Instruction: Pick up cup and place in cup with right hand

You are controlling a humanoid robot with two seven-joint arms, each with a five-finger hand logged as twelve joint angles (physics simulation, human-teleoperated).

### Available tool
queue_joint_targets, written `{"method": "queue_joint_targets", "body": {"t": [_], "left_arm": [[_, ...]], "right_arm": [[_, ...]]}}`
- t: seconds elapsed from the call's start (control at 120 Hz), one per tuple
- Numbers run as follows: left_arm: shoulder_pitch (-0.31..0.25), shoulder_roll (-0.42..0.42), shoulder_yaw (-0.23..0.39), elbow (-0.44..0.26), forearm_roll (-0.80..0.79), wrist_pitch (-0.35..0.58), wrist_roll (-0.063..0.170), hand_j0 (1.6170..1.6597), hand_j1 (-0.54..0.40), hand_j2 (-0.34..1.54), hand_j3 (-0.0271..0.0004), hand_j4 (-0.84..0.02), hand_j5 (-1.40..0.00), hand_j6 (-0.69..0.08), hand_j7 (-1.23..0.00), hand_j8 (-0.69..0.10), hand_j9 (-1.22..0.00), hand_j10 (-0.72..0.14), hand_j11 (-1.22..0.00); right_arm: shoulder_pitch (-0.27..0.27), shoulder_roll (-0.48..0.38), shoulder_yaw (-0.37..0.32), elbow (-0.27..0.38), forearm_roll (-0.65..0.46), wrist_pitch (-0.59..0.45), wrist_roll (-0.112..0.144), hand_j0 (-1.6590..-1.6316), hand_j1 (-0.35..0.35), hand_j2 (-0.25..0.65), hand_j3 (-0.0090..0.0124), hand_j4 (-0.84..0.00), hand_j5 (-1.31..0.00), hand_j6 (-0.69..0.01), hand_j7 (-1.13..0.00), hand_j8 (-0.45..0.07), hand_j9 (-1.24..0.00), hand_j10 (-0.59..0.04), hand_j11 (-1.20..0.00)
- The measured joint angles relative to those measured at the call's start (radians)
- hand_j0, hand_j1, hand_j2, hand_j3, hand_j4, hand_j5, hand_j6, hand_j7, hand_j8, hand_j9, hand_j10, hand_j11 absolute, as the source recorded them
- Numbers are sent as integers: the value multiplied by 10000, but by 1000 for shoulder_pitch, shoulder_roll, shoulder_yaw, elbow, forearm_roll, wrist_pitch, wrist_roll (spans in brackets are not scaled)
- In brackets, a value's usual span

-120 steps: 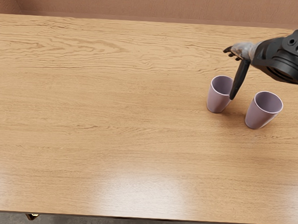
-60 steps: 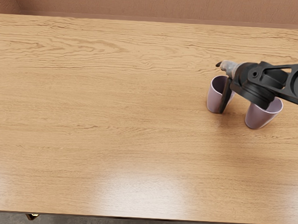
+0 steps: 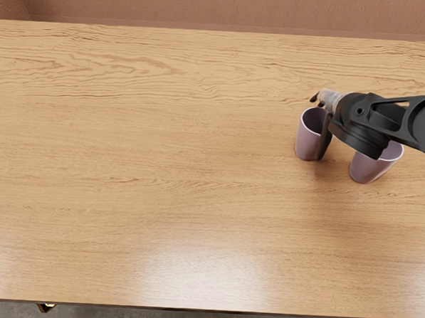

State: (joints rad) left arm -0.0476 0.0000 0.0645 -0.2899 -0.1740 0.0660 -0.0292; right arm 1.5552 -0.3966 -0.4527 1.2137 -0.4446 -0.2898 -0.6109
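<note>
My right hand (image 3: 324, 121) is at the right side of the left purple cup (image 3: 309, 140), which stands upright on the table. Its fingers reach out behind the cup's rim and look open, while the long dark thumb points down along the cup's right side. Whether the thumb touches the cup cannot be told. A second purple cup (image 3: 366, 169) stands to the right, its rim partly covered by the wrist and forearm.
The wooden table (image 3: 162, 170) fills most of the view, with its front edge near the bottom. A reddish-brown wall (image 3: 220, 10) runs behind it. The right forearm passes above the right cup.
My right hand has come down and toward the front, from behind the cups to the left cup's side. Over the last half second it has moved only slightly. Both cups have stayed put.
</note>
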Motion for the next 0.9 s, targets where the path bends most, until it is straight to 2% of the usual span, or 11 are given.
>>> {"method": "queue_joint_targets", "body": {"t": [0.183,0.308,0.425,0.508,0.55,0.642,0.658,0.708,0.742,0.783,0.9], "left_arm": [[0,0,0,0,0,0,0,16581,3444,6,0,-38,-50,-38,-50,-38,-50,-38,-50],[0,0,0,0,0,0,0,16581,3444,6,0,-39,-50,-38,-50,-38,-50,-38,-50],[0,0,0,0,0,0,0,16581,3444,6,0,-39,-49,-38,-49,-38,-49,-38,-49],[0,0,0,0,0,0,0,16581,3444,6,0,-39,-49,-39,-49,-38,-50,-38,-50],[0,0,0,0,0,0,0,16581,3444,6,0,-39,-50,-38,-50,-38,-50,-38,-50],[0,0,0,0,0,0,0,16581,3445,5,0,-40,-49,-39,-49,-38,-49,-38,-49],[0,0,0,0,0,0,0,16581,3444,5,0,-39,-49,-39,-49,-38,-49,-38,-49],[0,0,0,0,0,0,0,16581,3444,6,0,-39,-50,-39,-50,-38,-50,-38,-50],[0,0,0,0,0,0,0,16581,3444,6,0,-39,-50,-39,-50,-38,-50,-38,-50],[0,0,0,0,0,0,0,16581,3443,7,-1,-39,-51,-39,-51,-38,-51,-38,-51],[0,0,0,0,0,0,0,16581,3443,7,-1,-39,-51,-38,-51,-38,-51,-38,-51]], "right_arm": [[-1,14,-3,-2,0,1,0,-16581,-1746,-280,0,-1479,-1902,-1491,-1899,-1484,-1901,-1476,-1901],[-1,22,-4,-3,-3,1,0,-16581,-427,-516,13,-2543,-3318,-2537,-3312,-2531,-3317,-2526,-3318],[-3,24,-3,-6,-9,4,0,-16553,352,-1058,-9,-3634,-5000,-3483,-4893,-3471,-5001,-3585,-5001],[-4,22,-1,-7,-8,5,-1,-16525,314,-1394,8,-4051,-5941,-3123,-5696,-3040,-5935,-3989,-5934],[-3,20,2,-8,-5,5,0,-16516,363,-1222,-13,-4191,-6198,-3310,-5982,-2890,-6194,-4181,-6192],[-1,8,7,-8,11,6,0,-16510,448,-1172,25,-4140,-7084,-3134,-6439,-2511,-6990,-3897,-6817],[0,4,10,-8,11,6,0,-16504,414,-1029,-16,-4184,-7174,-3100,-6502,-2443,-7112,-3924,-6883],[6,-10,18,-8,11,8,0,-16494,535,-1006,-31,-4364,-7319,-2960,-6663,-2311,-7284,-3743,-6962],[16,-23,22,-6,13,11,0,-16492,586,-925,12,-4386,-7495,-2874,-6749,-2161,-7429,-3783,-7056],[35,-37,25,-4,14,12,0,-16486,531,-809,-15,-4471,-7603,-2779,-6837,-2058,-7557,-3715,-7153],[112,-100,53,27,22,41,0,-16491,826,-695,4,-4365,-7750,-2603,-7013,-1927,-7632,-3488,-7370]]}}
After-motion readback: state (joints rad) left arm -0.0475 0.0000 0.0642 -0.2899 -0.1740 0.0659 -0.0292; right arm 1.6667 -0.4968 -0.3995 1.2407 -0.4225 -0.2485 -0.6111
